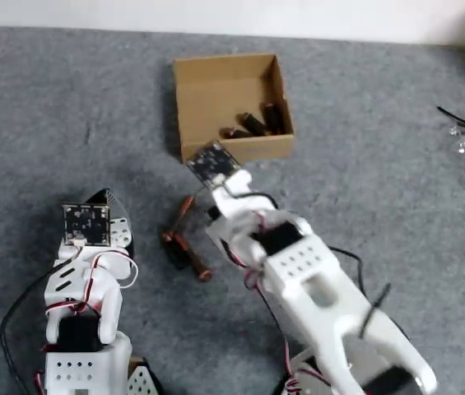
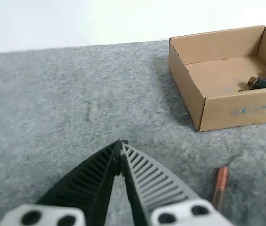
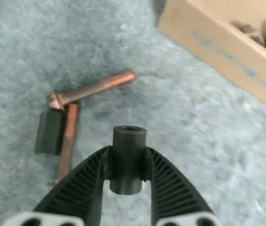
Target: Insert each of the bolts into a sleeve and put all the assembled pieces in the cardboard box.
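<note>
Currently my left claw (image 2: 120, 146) sits closed on nothing, its fingers pressed together, over the grey felt worktop (image 1: 397, 189). It is well short of the cardboard box (image 1: 216, 86) and off beyond the box's left front corner. Between that claw and my right one I can see the loose parts on the felt. A copper-coloured bolt (image 3: 92, 89) lies nearest the box. Its head touches the tip of a second bolt (image 3: 66, 143), which runs away from the box. A loose sleeve (image 3: 50, 132), black and stubby, lies against the side of that second bolt. My right claw (image 3: 128, 153) hangs just in front of the box's near wall and is clamped on a black sleeve (image 3: 129, 141), with the open bore end poking out past the fingertips. Inside the box, several dark assembled pieces (image 1: 257, 123) lie bunched by the right-hand wall, toward the near side.
</note>
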`<move>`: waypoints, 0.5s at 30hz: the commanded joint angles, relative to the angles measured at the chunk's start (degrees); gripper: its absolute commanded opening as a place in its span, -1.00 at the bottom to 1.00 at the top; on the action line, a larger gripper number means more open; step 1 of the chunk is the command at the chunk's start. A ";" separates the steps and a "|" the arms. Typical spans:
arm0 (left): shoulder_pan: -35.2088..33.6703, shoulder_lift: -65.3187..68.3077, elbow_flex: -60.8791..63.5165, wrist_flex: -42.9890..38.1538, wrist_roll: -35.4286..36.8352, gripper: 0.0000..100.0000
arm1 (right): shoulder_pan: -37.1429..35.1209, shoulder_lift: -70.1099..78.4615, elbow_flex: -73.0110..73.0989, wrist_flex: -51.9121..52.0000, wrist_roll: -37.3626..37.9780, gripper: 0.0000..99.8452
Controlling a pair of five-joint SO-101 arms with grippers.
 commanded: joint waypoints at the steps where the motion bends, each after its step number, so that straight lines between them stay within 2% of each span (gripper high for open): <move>1: 3.47 0.57 -0.75 -0.62 -4.75 -0.97 | 4.26 -11.30 4.88 0.40 0.44 -0.99; 6: 9.54 0.66 -1.54 3.34 -9.67 -0.97 | 6.20 -24.92 16.48 0.40 0.79 -0.99; 15: 11.38 0.92 -3.56 6.33 -10.64 -0.96 | 6.20 -41.10 26.86 1.19 0.79 -0.99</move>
